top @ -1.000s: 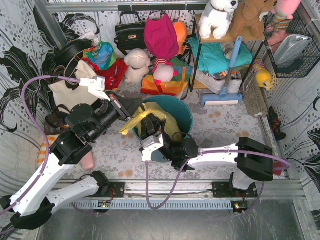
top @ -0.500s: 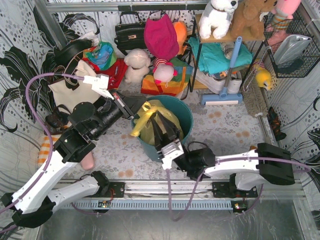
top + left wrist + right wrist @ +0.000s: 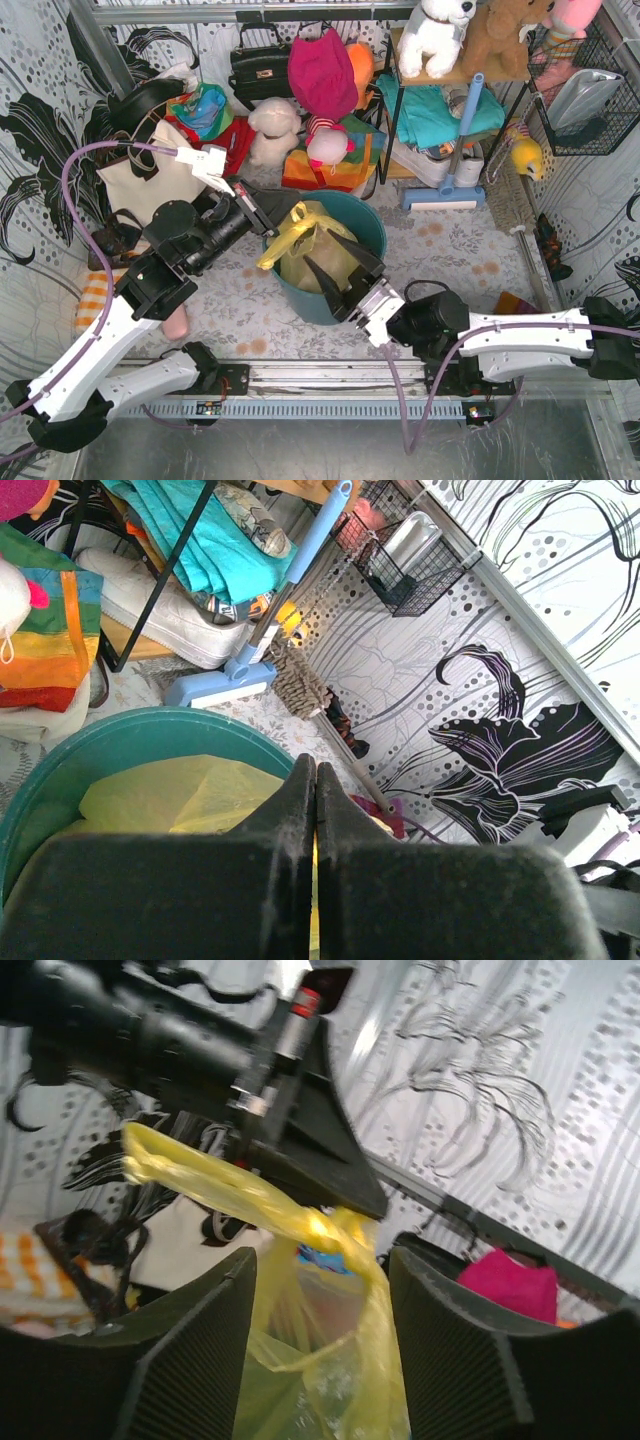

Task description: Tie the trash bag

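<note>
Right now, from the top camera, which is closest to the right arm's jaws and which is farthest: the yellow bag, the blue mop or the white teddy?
1. Bag: in the middle, inside the teal bin.
2. Mop: farther back, on the right.
3. Teddy: far back, up on the shelf.

Crinkly yellow trash bag (image 3: 305, 240) stands inside teal bin (image 3: 368, 226).

Trash bag (image 3: 318, 245): lower body hidden inside teal bin (image 3: 372, 232); contents not discernible.
Left gripper (image 3: 315, 772): film between its closed fingers hidden, bar a yellow sliver.
Right wrist view: blurred; whether the bag's neck is knotted cannot be told.
Right arm (image 3: 540, 335): cut off at the top view's right edge.
</note>
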Motion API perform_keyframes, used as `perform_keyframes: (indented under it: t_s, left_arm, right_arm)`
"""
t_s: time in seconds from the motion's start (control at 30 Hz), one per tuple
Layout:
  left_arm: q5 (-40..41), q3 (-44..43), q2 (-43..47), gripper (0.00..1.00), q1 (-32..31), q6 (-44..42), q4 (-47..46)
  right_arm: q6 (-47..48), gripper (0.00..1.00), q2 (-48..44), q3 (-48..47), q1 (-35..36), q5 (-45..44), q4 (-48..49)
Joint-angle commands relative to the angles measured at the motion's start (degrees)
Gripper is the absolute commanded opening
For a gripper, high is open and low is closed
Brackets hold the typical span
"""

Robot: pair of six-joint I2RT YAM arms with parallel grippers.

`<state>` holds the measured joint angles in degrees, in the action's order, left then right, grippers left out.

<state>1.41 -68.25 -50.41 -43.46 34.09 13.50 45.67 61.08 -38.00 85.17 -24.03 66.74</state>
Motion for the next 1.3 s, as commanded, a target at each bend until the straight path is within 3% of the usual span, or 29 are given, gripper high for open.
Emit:
perform_keyframes:
  t_s: [0.0, 0.2, 0.4, 0.53, 0.73, 1.1, 1.17, 1.27]
  left_arm:
    - [-1.92, -0.38, 0.03, 0.0, -0.12, -0.48, -4.42]
    - [-2.03, -0.39, 0.26, 0.0, -0.13, 0.07, -4.71]
    - [-2.72, -0.24, 0.27, 0.0, -0.13, 0.75, -4.79]
    - [-2.63, -0.13, 0.28, 0.0, -0.13, 1.0, -4.77]
    - [-2.53, -0.05, 0.38, 0.0, -0.13, 0.98, -4.87]
    - [-1.18, 1.65, 2.21, 0.0, -0.13, 0.51, -5.76]
    - [-0.63, 1.91, 2.47, 0.0, -0.13, 0.38, -5.82]
    - [0.45, 2.85, 3.09, 0.0, -0.13, 0.17, -7.05]
  right_arm:
    - [1.69, 0.6, -1.72, -7.05, 0.51, 12.33, -19.5]
    - [13.83, 0.78, 0.84, -16.02, 1.03, 17.33, -35.37]
    - [26.23, 0.77, 5.07, -20.81, 1.03, 15.55, -38.05]
    - [32.02, 0.68, 8.19, -22.11, 1.06, 13.36, -37.17]
    - [36.02, 0.52, 10.64, -19.62, 1.14, 12.16, -27.23]
    - [41.27, 0.31, 12.28, -17.22, 2.16, 8.26, -15.35]
    - [41.13, 0.22, 11.8, -17.05, 2.59, 7.69, -15.24]
    - [38.56, 0.0, 10.37, -16.36, 3.39, 6.52, -15.57]
